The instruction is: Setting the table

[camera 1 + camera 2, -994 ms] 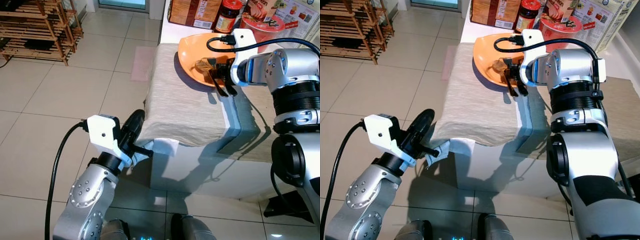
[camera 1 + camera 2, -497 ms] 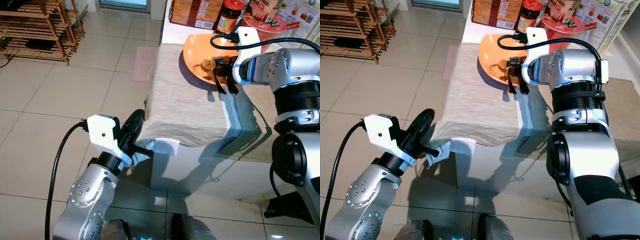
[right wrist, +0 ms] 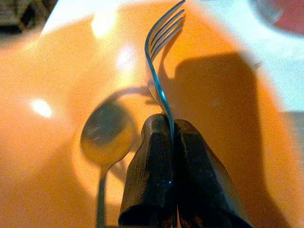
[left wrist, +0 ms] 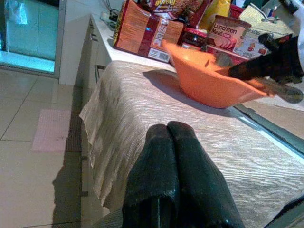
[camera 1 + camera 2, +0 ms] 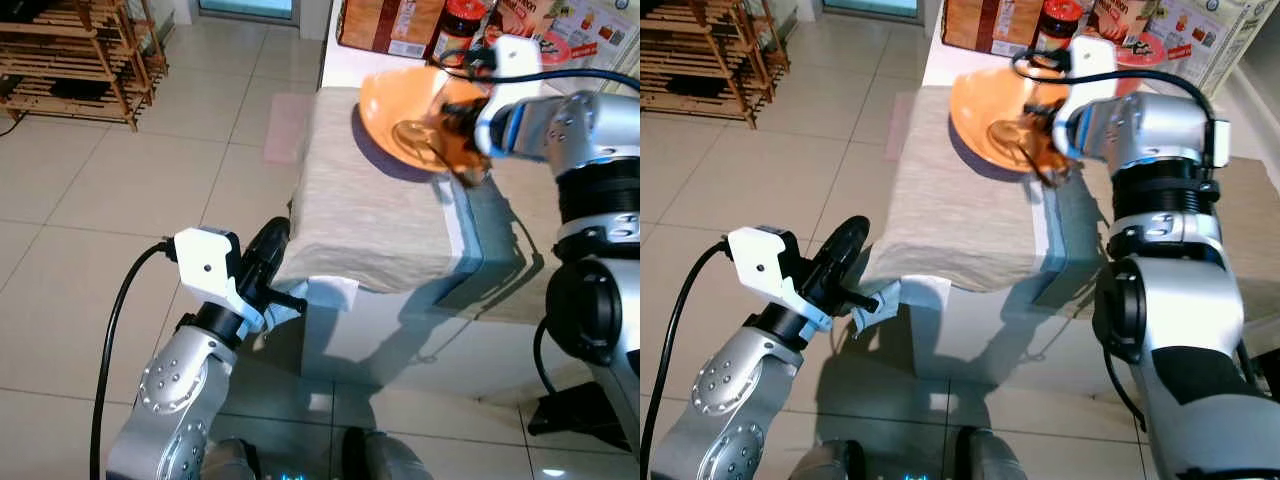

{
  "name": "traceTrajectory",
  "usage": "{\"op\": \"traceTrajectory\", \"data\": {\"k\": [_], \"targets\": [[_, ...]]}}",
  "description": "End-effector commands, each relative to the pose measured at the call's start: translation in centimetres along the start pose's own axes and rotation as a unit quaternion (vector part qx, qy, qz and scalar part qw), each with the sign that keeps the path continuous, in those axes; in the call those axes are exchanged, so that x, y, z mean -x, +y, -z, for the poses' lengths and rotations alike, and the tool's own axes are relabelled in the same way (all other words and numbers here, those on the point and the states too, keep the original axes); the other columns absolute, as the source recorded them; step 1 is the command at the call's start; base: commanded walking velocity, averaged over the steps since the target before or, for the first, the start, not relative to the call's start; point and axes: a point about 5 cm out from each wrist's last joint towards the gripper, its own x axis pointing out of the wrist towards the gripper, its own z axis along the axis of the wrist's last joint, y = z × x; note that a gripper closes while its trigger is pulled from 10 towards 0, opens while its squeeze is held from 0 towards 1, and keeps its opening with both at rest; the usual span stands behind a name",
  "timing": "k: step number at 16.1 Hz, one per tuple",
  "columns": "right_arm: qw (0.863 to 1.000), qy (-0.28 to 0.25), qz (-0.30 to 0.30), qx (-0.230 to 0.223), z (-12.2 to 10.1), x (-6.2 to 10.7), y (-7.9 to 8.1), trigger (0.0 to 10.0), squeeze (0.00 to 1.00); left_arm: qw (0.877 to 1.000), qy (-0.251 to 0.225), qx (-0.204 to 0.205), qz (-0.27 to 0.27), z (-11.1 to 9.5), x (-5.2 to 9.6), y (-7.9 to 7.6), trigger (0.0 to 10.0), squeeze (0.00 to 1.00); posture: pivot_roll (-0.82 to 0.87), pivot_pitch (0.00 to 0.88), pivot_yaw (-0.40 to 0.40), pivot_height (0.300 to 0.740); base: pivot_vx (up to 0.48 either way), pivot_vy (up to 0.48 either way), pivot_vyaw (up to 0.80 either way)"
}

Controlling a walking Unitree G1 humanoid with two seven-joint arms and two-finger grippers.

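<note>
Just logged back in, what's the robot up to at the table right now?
The right gripper is shut on a fork, holding it over the orange bowl, which sits tilted at the far end of the cloth-covered table. A spoon lies inside the bowl. The left gripper is shut and empty, low by the near corner of the table. Food packages and a jar stand on the counter behind.
</note>
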Motion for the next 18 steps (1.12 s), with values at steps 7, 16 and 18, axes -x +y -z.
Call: {"op": "traceTrajectory", "data": {"k": [7, 16, 18], "targets": [[0.990, -0.134, 0.003, -0.037, -3.7, 1.3, -0.6, 3.8, 0.00, 1.000, -0.002, -0.002, 0.008, -0.1, -0.2, -0.1, 10.0, 0.00, -0.08, 0.155, -0.065, 0.740, 0.000, 0.000, 0.00], [0.814, -0.377, -0.407, -0.173, -1.3, 8.7, 5.1, 10.0, 0.00, 0.989, -0.063, -0.043, -0.127, -2.4, -0.1, 4.4, 10.0, 0.00, -0.08, 0.139, -0.041, 0.740, 0.000, 0.000, 0.00], [0.774, -0.360, -0.479, -0.205, 1.3, 9.8, 6.6, 0.0, 0.00, 0.984, -0.068, -0.059, -0.155, -2.9, 0.0, 5.6, 10.0, 0.00, -0.09, 0.133, -0.035, 0.740, 0.000, 0.000, 0.00]]}}
